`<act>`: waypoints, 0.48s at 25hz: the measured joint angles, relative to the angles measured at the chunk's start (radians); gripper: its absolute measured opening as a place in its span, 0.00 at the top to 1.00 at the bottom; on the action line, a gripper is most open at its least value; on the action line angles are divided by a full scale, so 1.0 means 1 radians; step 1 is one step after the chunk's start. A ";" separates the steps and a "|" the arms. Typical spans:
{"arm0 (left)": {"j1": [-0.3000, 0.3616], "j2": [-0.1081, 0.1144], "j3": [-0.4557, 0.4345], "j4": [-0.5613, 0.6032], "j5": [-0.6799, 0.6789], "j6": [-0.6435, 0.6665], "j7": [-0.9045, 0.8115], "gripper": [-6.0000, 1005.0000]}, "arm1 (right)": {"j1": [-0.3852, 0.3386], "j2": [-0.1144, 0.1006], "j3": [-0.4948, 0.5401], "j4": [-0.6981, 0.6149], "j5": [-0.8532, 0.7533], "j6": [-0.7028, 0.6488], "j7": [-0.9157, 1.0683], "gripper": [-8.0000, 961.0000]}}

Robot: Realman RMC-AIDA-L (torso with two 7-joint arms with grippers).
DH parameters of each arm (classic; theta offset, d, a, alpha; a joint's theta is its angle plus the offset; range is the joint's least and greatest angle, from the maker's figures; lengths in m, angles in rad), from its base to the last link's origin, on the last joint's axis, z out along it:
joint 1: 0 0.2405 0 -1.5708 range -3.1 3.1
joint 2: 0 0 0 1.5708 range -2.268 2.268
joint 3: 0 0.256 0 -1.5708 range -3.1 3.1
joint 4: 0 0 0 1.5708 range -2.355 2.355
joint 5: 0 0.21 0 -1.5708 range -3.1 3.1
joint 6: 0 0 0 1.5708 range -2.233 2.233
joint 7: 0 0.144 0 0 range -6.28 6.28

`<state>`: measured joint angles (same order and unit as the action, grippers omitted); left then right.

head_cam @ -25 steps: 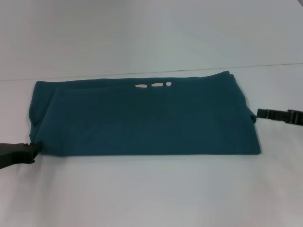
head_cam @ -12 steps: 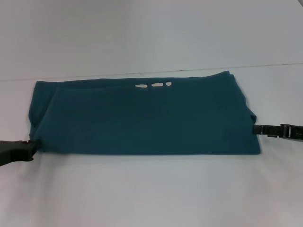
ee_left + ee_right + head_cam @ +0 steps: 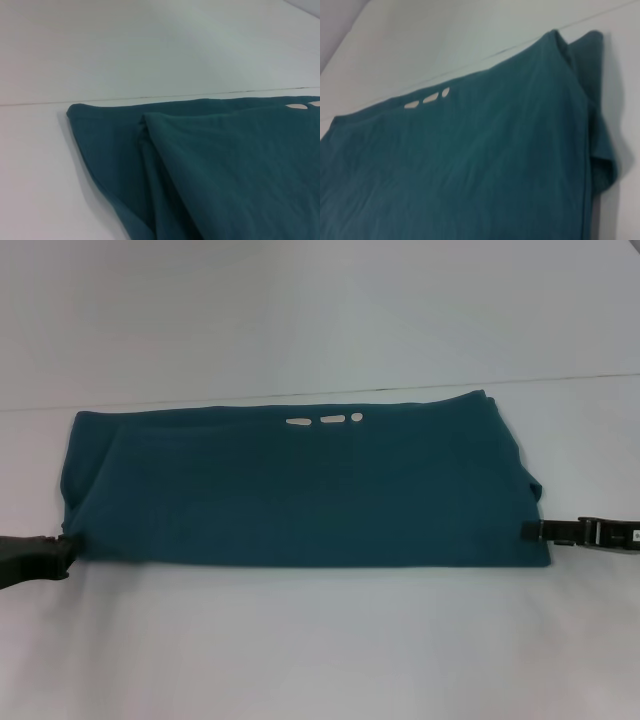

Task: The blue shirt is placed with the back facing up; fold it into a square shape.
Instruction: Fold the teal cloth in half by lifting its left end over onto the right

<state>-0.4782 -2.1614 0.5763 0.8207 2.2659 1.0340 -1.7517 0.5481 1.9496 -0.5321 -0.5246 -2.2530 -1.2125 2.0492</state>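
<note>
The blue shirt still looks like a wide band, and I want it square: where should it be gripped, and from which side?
Probably the near corners of the blue shirt, each approached from its own outer side: it lies flat, with short ends facing outward.

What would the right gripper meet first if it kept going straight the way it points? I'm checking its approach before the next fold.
Most likely the right edge of the dark teal-blue soft fabric shirt: the right gripper points inward at its near right corner, apparently already touching it.
</note>
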 joint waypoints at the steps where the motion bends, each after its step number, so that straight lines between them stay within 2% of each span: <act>1: 0.000 0.000 0.000 0.000 0.000 0.000 0.000 0.99 | 0.002 0.002 0.000 0.001 -0.003 0.003 0.000 0.20; 12: -0.003 0.002 0.001 0.000 0.003 0.000 0.000 0.99 | 0.010 0.020 0.000 0.004 -0.005 0.029 -0.001 0.20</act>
<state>-0.4816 -2.1597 0.5768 0.8207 2.2689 1.0338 -1.7518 0.5581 1.9699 -0.5323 -0.5209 -2.2584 -1.1839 2.0483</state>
